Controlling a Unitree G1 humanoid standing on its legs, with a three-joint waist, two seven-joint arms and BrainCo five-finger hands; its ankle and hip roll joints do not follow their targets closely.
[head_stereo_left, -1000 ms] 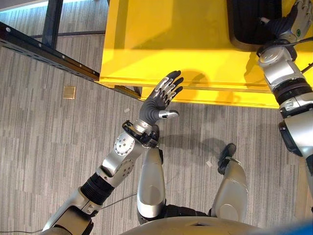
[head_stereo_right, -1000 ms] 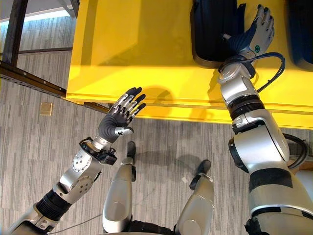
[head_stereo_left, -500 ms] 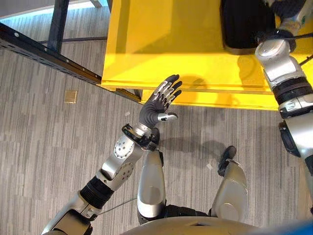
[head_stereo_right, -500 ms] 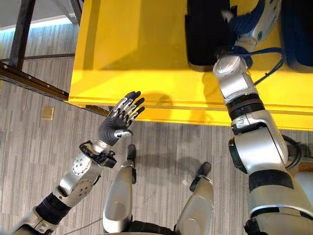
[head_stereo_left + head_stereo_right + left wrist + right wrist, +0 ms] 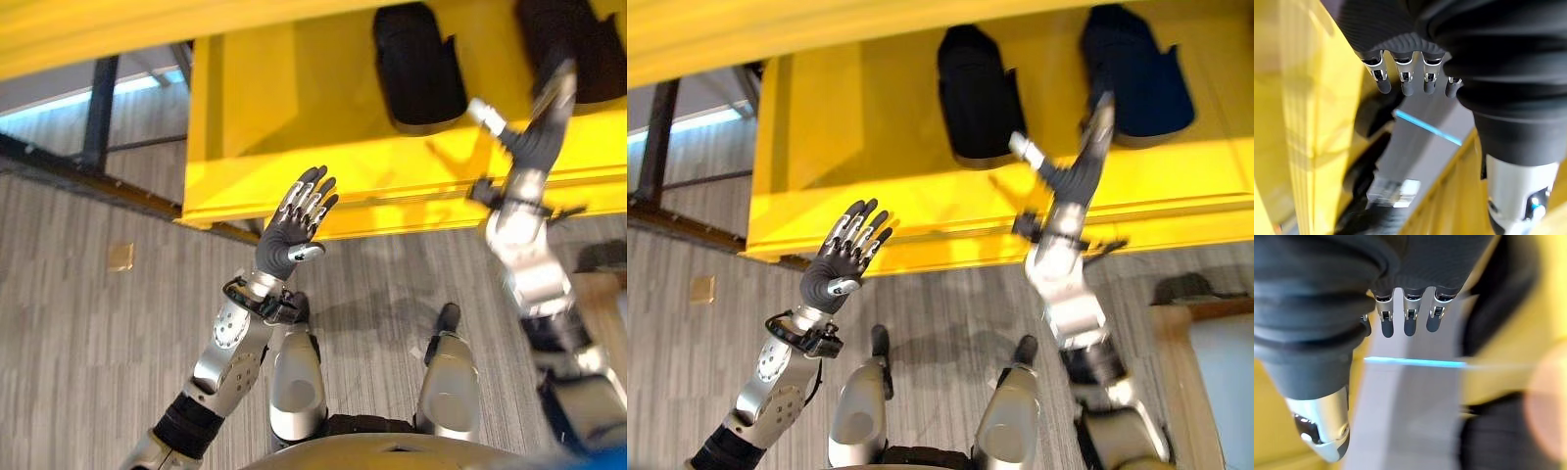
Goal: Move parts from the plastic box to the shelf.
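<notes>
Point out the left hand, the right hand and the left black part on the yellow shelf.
left hand (image 5: 286,235), left eye view, on the palm.
right hand (image 5: 1080,174), right eye view, on the dark cover.
left black part (image 5: 975,98), right eye view, on its middle.
yellow shelf (image 5: 852,117), right eye view, bare surface.

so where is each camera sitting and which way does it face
Left eye view: on the head, looking down at the yellow shelf, two black parts and the grey floor; both arms show, left hand open, right hand raised.
Right eye view: beside it, the same scene from slightly to one side.
Left wrist view: on the left wrist, looking along straight fingers at yellow shelf.
Right wrist view: on the right wrist, fingers straight.
</notes>
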